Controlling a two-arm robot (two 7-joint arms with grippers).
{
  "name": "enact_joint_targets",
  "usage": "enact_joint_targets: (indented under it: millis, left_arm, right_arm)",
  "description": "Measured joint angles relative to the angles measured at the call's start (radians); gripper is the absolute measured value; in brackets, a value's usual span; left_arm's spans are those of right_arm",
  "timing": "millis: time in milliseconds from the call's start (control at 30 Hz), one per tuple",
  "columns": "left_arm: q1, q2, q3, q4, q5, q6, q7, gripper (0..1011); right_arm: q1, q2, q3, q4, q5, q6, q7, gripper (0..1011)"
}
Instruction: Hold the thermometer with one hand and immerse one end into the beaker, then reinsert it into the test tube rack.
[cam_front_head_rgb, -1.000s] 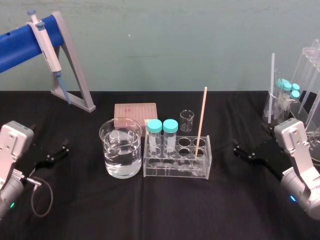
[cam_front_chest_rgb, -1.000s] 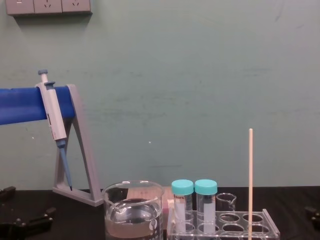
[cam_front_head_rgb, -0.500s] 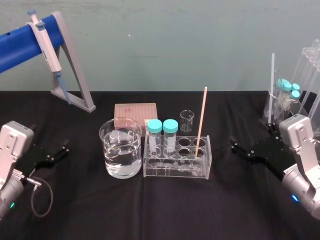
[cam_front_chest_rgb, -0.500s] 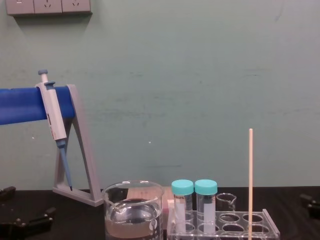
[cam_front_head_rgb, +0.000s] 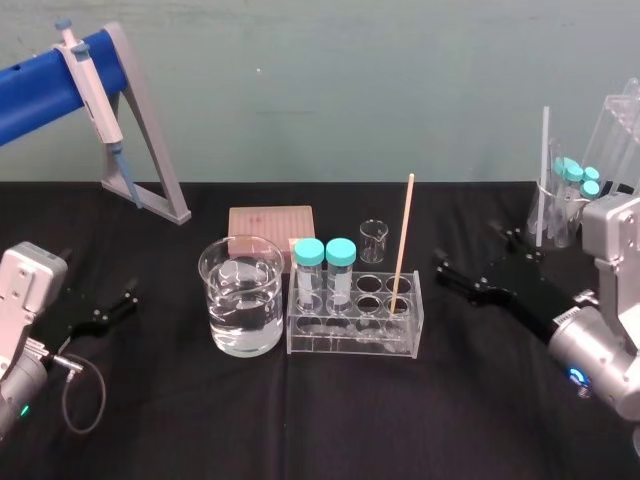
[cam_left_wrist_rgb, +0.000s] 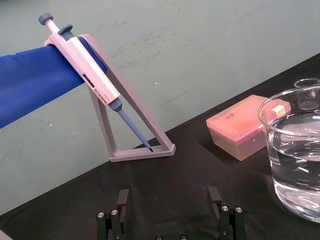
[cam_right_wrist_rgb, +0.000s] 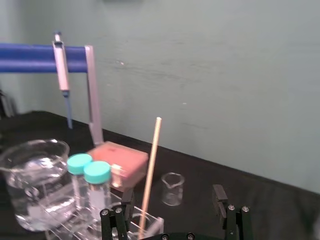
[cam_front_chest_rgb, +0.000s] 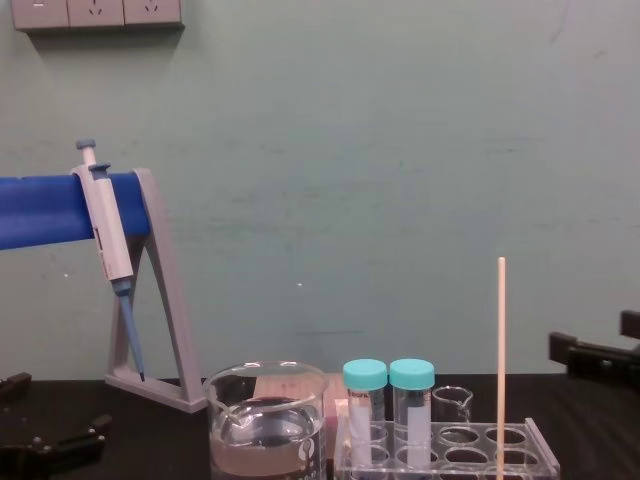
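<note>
The right gripper (cam_front_head_rgb: 466, 249) has its jaws spread wide with nothing between them. It hangs above the table (cam_front_head_rgb: 300, 420) to the right of the rack (cam_front_head_rgb: 350, 342), its fingers aimed toward the rack but apart from it. Its silver arm runs off farther right of the rack.

The thermometer (cam_front_head_rgb: 403, 236) stands nearly upright in a hole at the rack's right end. Its top is well above the two capped tubes (cam_front_head_rgb: 325, 262) that sit in the rack's left half. No finger touches it.

The beaker (cam_front_head_rgb: 212, 290) stands just beside the rack's left end and is partly full of clear liquid. A small beaker (cam_front_head_rgb: 373, 240) is behind the rack, and a pink box (cam_front_head_rgb: 271, 221) is behind the rack's left end. The pipette (cam_front_head_rgb: 93, 88) hangs on its stand (cam_front_head_rgb: 152, 150) far behind and left of the rack.

The left gripper (cam_left_wrist_rgb: 168, 193) lies low near the table, well to the left of the rack and beyond the beaker. Its jaws are also apart and empty.
</note>
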Motion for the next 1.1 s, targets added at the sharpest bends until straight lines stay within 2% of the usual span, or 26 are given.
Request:
enact_joint_targets:
  millis: [300, 533, 667, 800, 1100]
  left_arm:
    - [0.0, 0.0, 0.0, 0.0, 0.0, 0.0, 0.0, 1004]
    - [0.0, 0.0, 0.0, 0.0, 0.0, 0.0, 0.0, 1004]
    - [0.0, 0.0, 0.0, 0.0, 0.0, 0.0, 0.0, 1004]
    - [0.0, 0.0, 0.0, 0.0, 0.0, 0.0, 0.0, 1004]
    - [0.0, 0.0, 0.0, 0.0, 0.0, 0.0, 0.0, 1004]
  right_arm:
    - [0.087, -0.087, -0.003, 0.109, 0.1, 0.082, 0.11, 1003]
    - [0.142, -0.141, -0.002, 0.188, 0.123, 0.111, 0.155, 1003]
    - [0.166, -0.164, -0.008, 0.222, 0.111, 0.107, 0.165, 1003]
    - [0.19, -0.18, -0.026, 0.247, 0.054, 0.093, 0.157, 1003]
    - [0.223, -0.206, -0.034, 0.3, -0.001, 0.07, 0.153, 1003]
